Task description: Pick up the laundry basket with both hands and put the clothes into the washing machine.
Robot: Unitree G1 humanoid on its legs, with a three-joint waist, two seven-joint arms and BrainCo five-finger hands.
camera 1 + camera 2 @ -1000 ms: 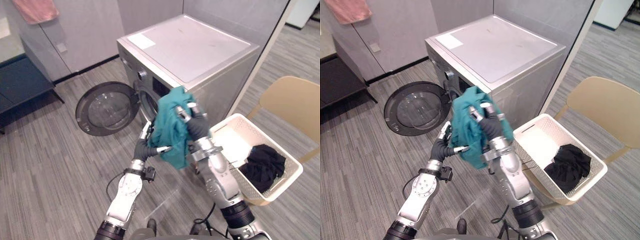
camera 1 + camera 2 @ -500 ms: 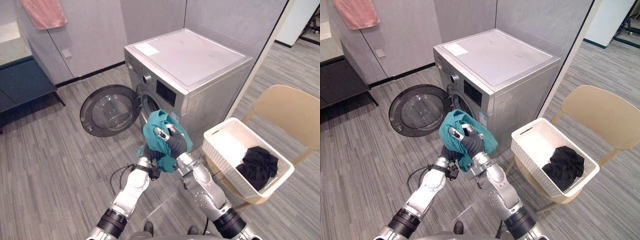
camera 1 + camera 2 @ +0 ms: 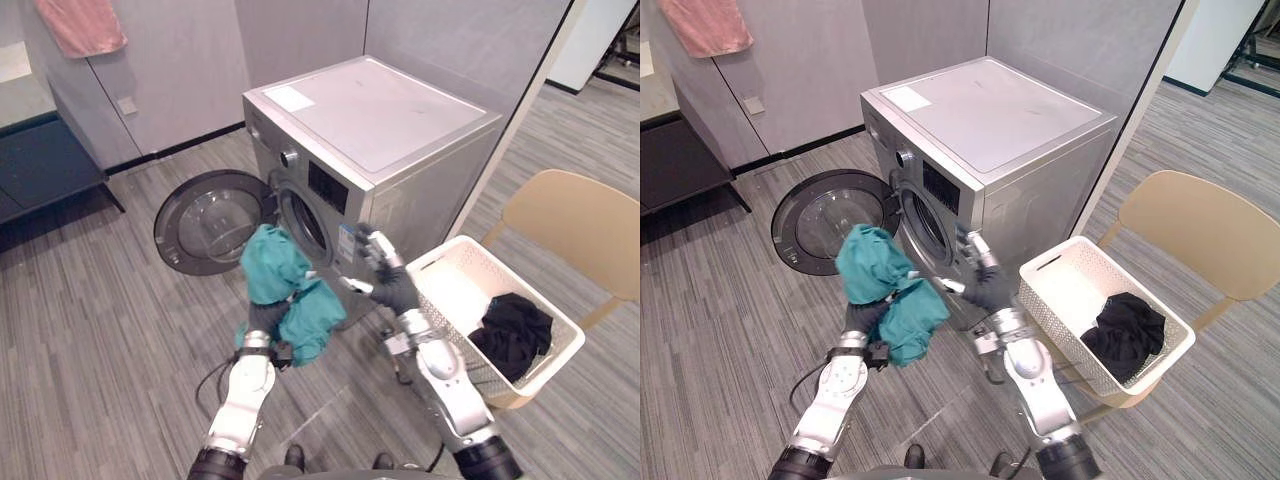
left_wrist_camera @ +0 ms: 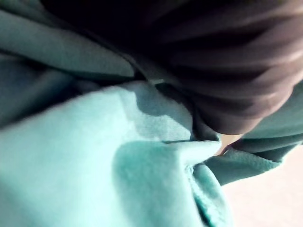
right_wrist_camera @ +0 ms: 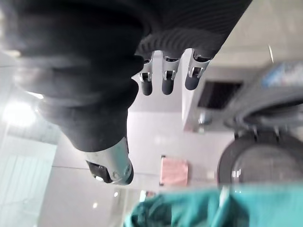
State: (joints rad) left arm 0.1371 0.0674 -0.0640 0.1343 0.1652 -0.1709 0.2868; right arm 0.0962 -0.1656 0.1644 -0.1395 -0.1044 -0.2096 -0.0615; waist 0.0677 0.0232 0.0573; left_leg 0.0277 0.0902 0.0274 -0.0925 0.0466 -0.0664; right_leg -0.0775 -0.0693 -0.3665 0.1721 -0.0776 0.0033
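A teal garment (image 3: 280, 290) hangs bunched over my left hand (image 3: 262, 318), which is shut on it low in front of the washing machine (image 3: 380, 120). The left wrist view has the same teal cloth (image 4: 94, 156) pressed against the hand's dark cover. The machine's round door (image 3: 205, 222) stands swung open to the left, and the drum opening (image 3: 305, 225) is just behind the garment. My right hand (image 3: 385, 280) is raised beside the machine's front with straight fingers (image 5: 164, 82), holding nothing. The white laundry basket (image 3: 455, 265) sits at the right with a black garment (image 3: 515, 330) in it.
The basket rests on a beige chair (image 3: 585, 225). A dark low bench (image 3: 40, 165) stands at the far left, and a pink towel (image 3: 80, 25) hangs on the wall above it. Grey wood-look floor (image 3: 100, 330) spreads left of the machine.
My right hand has let go of the teal garment and opened. The left hand has closed on the garment and carried it left and lower.
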